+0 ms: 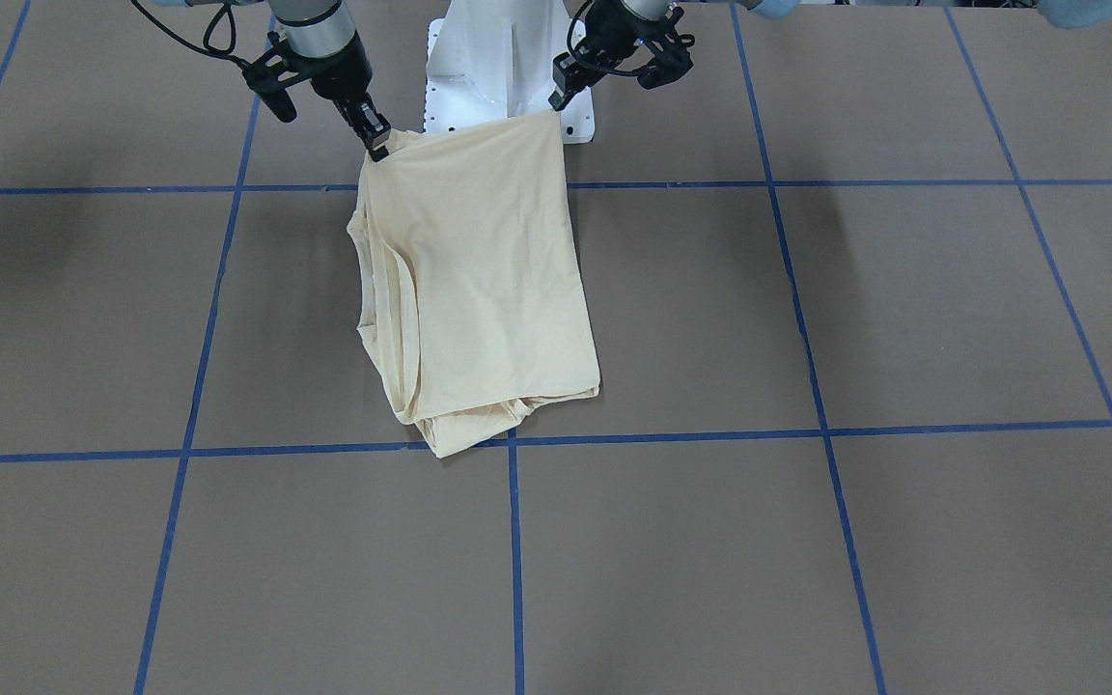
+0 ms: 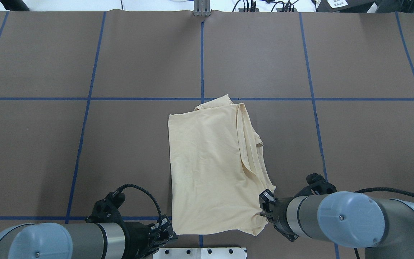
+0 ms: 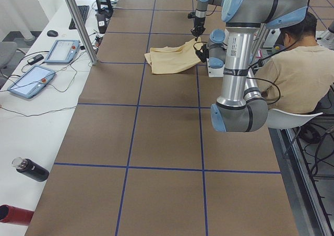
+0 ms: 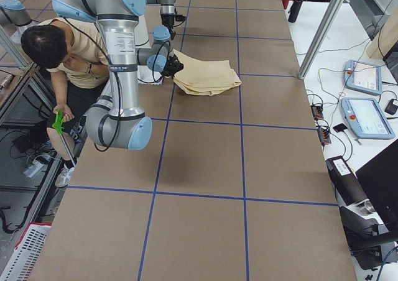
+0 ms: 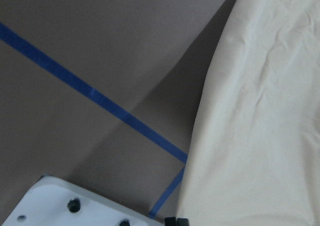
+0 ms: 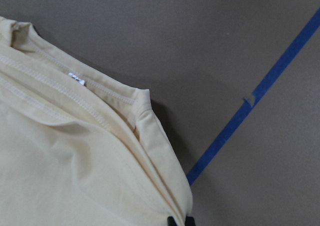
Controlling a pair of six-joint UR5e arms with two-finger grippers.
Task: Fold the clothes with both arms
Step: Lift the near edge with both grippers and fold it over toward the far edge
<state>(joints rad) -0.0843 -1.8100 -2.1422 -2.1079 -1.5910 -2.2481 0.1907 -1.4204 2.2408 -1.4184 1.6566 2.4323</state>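
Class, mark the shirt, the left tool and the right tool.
shirt [image 2: 207, 162], overhead view, top layer's middle.
left tool [image 1: 556, 101], front-facing view, tips on shirt corner.
right tool [image 1: 377, 145], front-facing view, tips on shirt corner.

A folded cream T-shirt [image 4: 208, 76] lies on the brown table [image 4: 199, 219], which is crossed by blue tape lines [image 4: 242, 163]. The near right arm [image 4: 121, 57] stands tall beside it, with its black right gripper [image 4: 173, 63] at the shirt's edge nearest the robot; whether it is clamped cannot be told from here. The far left arm [image 4: 166, 4] reaches down behind. A person [image 4: 59, 54] sits bent over at the table's side. Two teach pendants [image 4: 364, 76] rest on the white bench [image 4: 357, 149].
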